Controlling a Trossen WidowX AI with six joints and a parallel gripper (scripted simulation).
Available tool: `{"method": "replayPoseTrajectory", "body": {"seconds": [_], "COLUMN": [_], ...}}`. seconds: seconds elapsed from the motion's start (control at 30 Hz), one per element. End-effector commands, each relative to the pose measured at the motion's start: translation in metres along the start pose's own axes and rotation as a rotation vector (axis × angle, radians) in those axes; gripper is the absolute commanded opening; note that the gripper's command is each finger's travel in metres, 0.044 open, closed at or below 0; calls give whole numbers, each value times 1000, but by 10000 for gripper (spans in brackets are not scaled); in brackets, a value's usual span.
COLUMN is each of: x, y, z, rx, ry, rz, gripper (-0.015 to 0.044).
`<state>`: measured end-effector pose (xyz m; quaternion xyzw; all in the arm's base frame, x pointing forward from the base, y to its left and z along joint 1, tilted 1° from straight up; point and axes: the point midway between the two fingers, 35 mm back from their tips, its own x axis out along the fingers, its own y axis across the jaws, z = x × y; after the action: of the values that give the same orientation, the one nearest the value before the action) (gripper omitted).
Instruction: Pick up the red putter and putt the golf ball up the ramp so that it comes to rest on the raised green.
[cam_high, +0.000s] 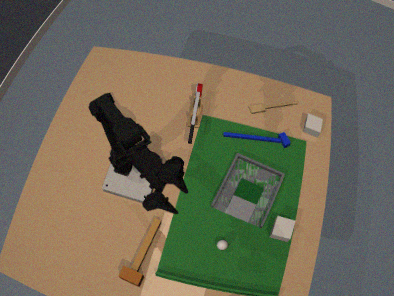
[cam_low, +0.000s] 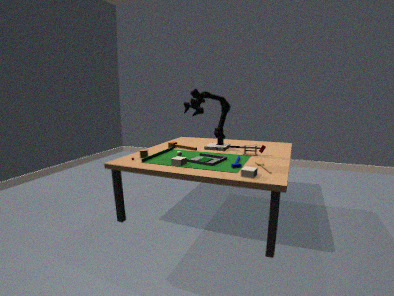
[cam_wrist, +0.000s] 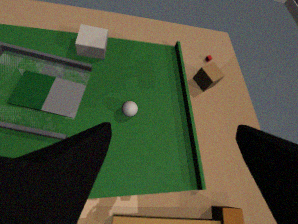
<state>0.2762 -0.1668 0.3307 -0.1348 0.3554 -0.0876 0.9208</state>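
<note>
The red putter (cam_high: 195, 113) (cam_low: 251, 148) lies on a small wooden stand just off the mat's far left corner, with its red head pointing away. The white golf ball (cam_high: 222, 244) (cam_wrist: 130, 108) rests on the green mat (cam_high: 205, 240) (cam_wrist: 150, 150) in front of the grey ramp (cam_high: 241, 207) (cam_wrist: 62, 97). The ramp leads up to the raised green (cam_high: 248, 191) (cam_wrist: 31, 87). My gripper (cam_high: 181, 202) (cam_low: 192, 107) (cam_wrist: 172, 130) is open and empty. It hangs high above the mat's left edge, well away from the putter.
A blue putter (cam_high: 255, 137) lies on the mat's far side. White cubes (cam_high: 283, 228) (cam_high: 313, 123) (cam_wrist: 92, 40), a wooden mallet (cam_high: 142, 252) (cam_wrist: 165, 219), a brown cube (cam_wrist: 208, 77), a small red ball (cam_wrist: 208, 58) and a wooden stick (cam_high: 272, 106) lie around it.
</note>
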Motion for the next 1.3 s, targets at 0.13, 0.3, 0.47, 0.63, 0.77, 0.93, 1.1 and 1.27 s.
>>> {"method": "replayPoseTrajectory", "body": {"seconds": [0.13,0.3,0.47,0.63,0.77,0.93,1.1,1.27], "x": [28,53,59,47,27,5,5,15], "y": [55,142,231,313,370,408,415,419], "z": [5,2,-18,-54,-93,-133,-130,-140], "rx": [-147,-377,-644,-930,-1171,-1390,-1389,-1389], "ry": [22,50,76,98,111,122,121,121], "rz": [166,395,620,830,986,1112,1112,1112], "gripper": [440,440,440,440,440,440,440,440]}}
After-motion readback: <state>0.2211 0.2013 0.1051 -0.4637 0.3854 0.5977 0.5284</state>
